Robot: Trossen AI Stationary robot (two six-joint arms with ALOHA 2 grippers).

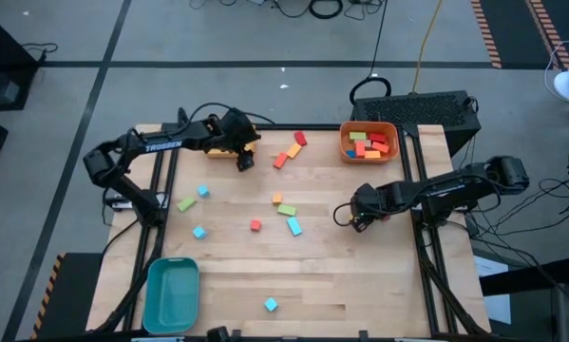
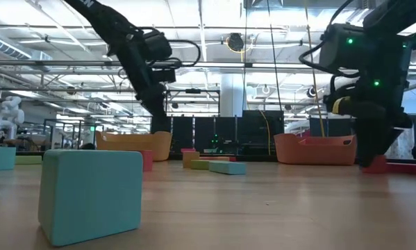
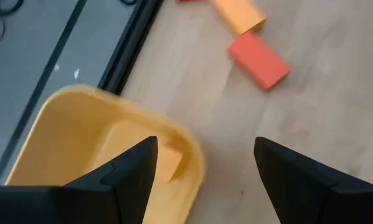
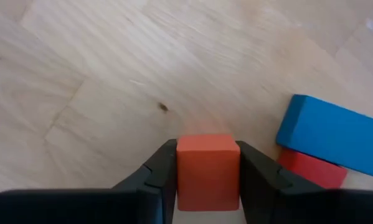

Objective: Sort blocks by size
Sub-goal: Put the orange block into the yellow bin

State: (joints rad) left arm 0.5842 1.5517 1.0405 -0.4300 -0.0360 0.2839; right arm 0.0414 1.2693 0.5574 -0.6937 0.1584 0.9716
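My right gripper [image 1: 359, 218] is low over the table's right half and is shut on a small red block [image 4: 208, 167]. A blue block [image 4: 335, 138] lies partly over a red block [image 4: 311, 169] on the table right beside it. My left gripper [image 1: 245, 160] is open and empty at the far left. It hangs over the near rim of the yellow bin [image 3: 105, 149], which holds a tan block [image 3: 169, 163]. A red bar [image 3: 259, 59] and an orange bar [image 3: 239, 14] lie on the wood just beyond the left gripper. My right gripper pinches the red block by two opposite sides [image 4: 185, 163] between its two fingers. The fingers come from above and point down. The block's top face shows between them, level, close over the wood; I cannot tell whether it still rests on the table.
An orange bin [image 1: 344, 144] at the far right holds several blocks. A teal bin [image 1: 170, 293] stands at the near left. Loose blocks lie mid-table: green [image 1: 186, 202], light blue [image 1: 199, 232], red [image 1: 256, 225], light blue [image 1: 294, 227] and one near the front edge [image 1: 271, 304].
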